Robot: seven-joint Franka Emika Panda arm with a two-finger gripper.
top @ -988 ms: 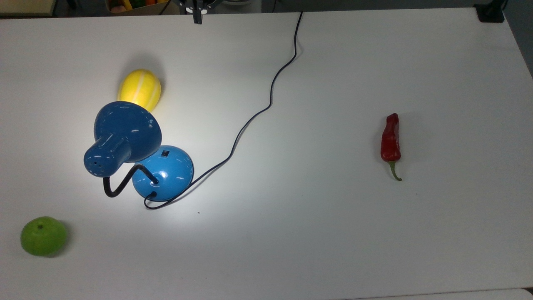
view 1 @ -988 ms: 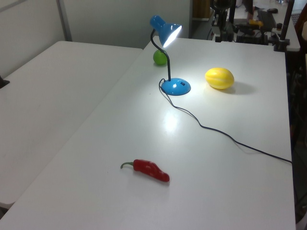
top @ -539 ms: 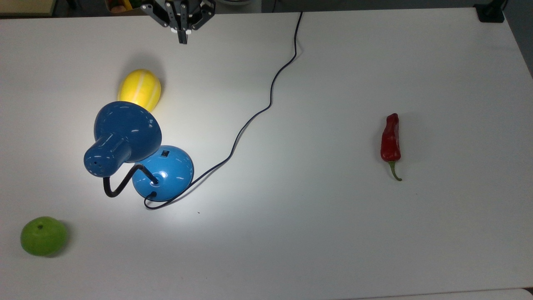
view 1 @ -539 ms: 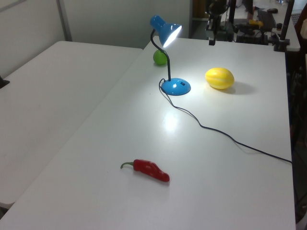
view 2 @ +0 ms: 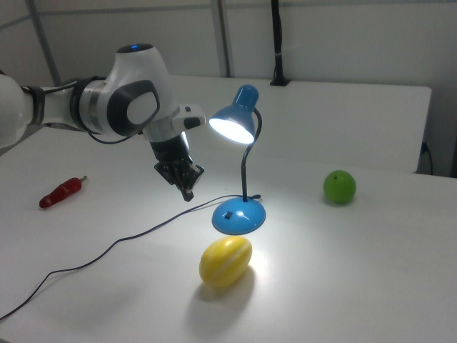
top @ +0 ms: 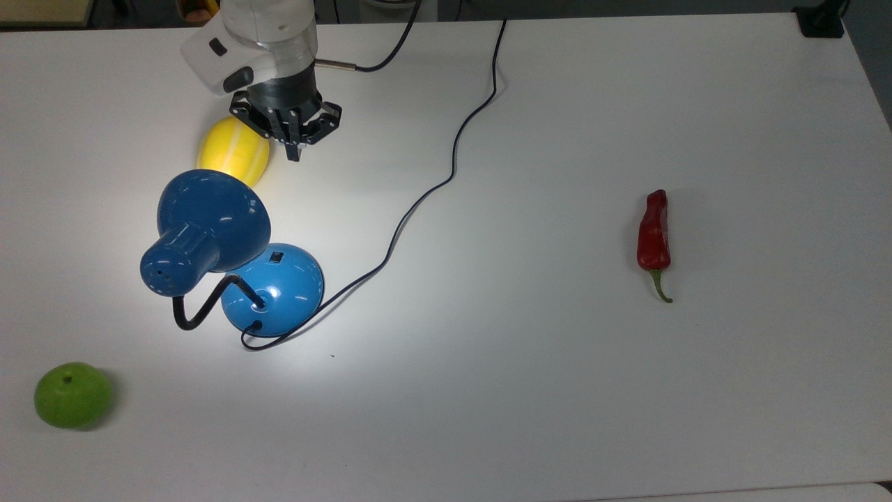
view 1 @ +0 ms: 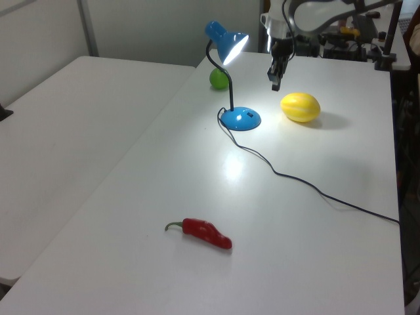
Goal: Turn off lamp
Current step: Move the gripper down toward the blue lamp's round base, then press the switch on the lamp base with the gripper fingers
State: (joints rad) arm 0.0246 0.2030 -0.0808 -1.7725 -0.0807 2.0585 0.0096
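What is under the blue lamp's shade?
Under the glossy blue bell-shaped shade the bulb area glows bright, so the lamp is on. Below it sit the round blue base and lit white table. In the top view the shade covers part of the base and the yellow melon.

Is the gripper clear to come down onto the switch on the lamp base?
Probably yes. The switch faces up just outside the shade, and the gripper hangs beside the yellow melon with bare table between.
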